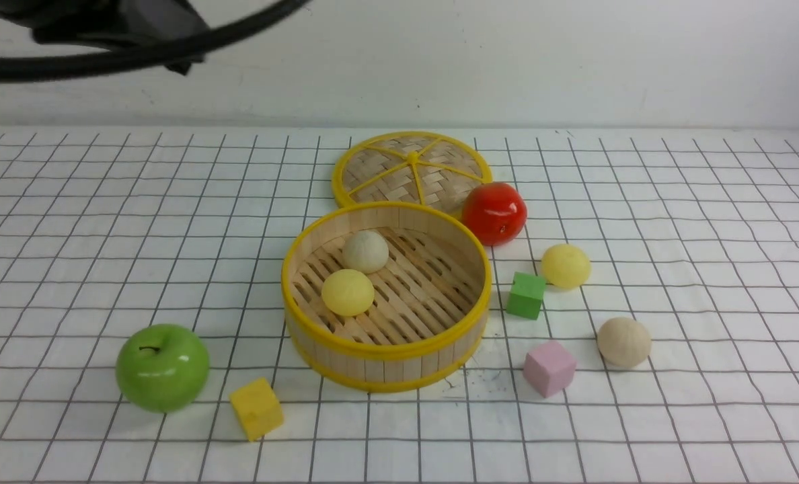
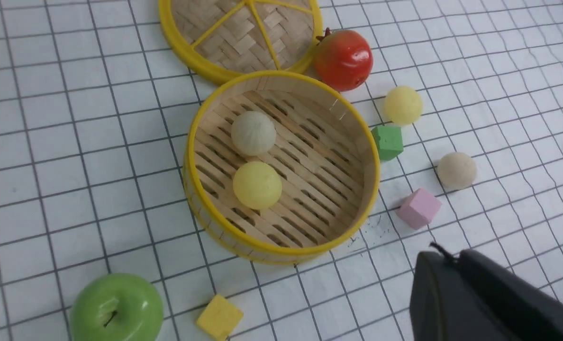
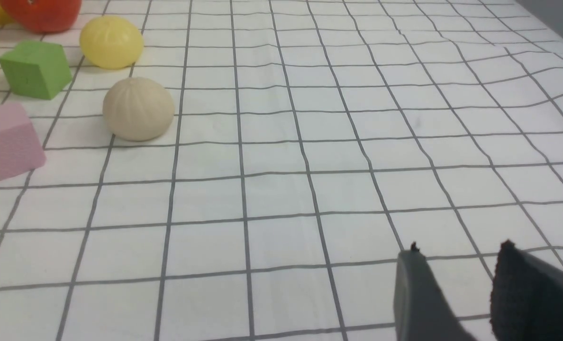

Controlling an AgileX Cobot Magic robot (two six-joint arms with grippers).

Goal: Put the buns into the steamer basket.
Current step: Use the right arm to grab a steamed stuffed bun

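nearest of all, the right gripper (image 3: 460, 247) hangs low over the white gridded tablecloth (image 1: 70, 235). its two dark fingertips stand parted with only cloth showing in the gap, and it has hold of nothing. of the left gripper (image 2: 452, 270) only one dark mass shows in its wrist view, raised above the table, and it is nearly shut.

on the cloth, a yellow cube (image 1: 256, 408) and a glossy green apple (image 1: 163, 368) sit closest, near each other, off the basket's front left. to the front right a pink cube (image 1: 549, 368) stands, with a small matte round beige bun (image 1: 623, 342) loose on the cloth just beyond it to the right.

between them stands the steamer basket (image 1: 379, 366), round and deep, of bamboo with a slatted floor, strip wall and yellow rims. two buns lie in it, on the left half of the floor. a matte pale yellow bun (image 1: 348, 292) is nearer, and a second beige bun (image 1: 365, 251) lies just behind it.

right of the basket wall a green cube (image 1: 526, 295) stands. a second pale yellow bun (image 1: 565, 265) rests on the cloth just past it, outside the basket.

farther back a glossy red tomato (image 1: 494, 213) sits by the basket's far right rim. a flat woven bamboo lid (image 1: 411, 168) with a yellow rim and spokes lies behind the basket, just beside the tomato.
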